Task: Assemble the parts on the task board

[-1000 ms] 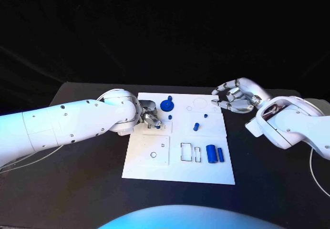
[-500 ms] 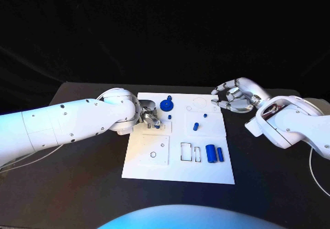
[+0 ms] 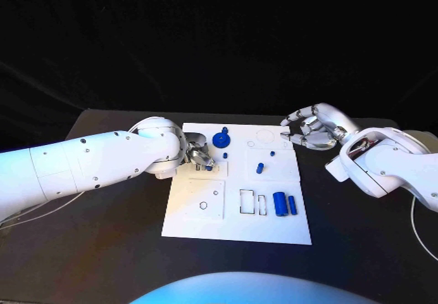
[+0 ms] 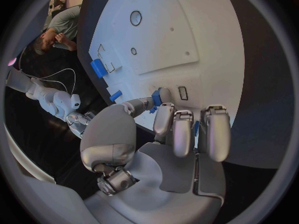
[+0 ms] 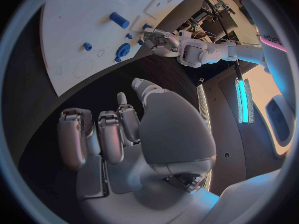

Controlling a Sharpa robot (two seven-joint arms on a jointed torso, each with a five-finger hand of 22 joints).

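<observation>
On the black tabletop (image 3: 109,253), a white task board (image 3: 237,221) carries small blue parts.
Nearest lie two blue cylinders (image 3: 285,205) side by side, near the board's right edge; farther on, a small blue peg (image 3: 260,168), then a blue knobbed disc (image 3: 221,139). The left robot hand (image 3: 200,158) pinches a small blue part (image 4: 156,98) at the board's left edge. The right robot hand (image 3: 310,128), fingers curled on nothing, hovers off the far right corner.
</observation>
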